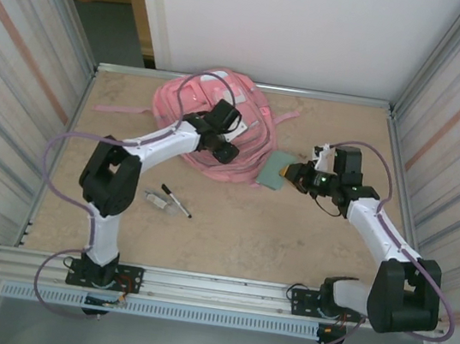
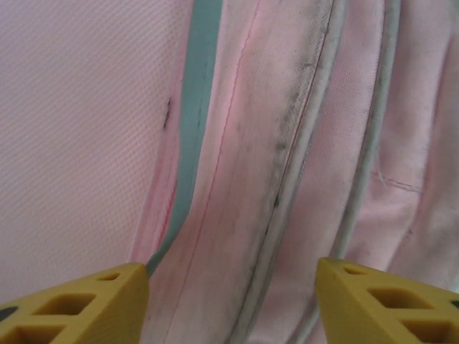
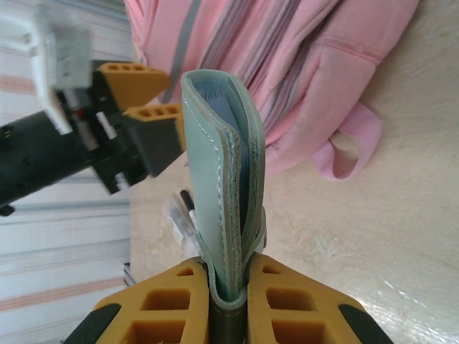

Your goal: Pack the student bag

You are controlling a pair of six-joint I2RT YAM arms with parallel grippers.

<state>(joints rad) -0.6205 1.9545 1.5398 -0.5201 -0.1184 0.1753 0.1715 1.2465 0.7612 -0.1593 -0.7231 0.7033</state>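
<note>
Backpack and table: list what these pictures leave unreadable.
Backpack opening: top view, the left arm covers its middle; left wrist view is too close to tell seams from zips.
Green case contents: right wrist view, seen edge-on in the right gripper.
Clear item beside the pen: top view, too small to name.
</note>
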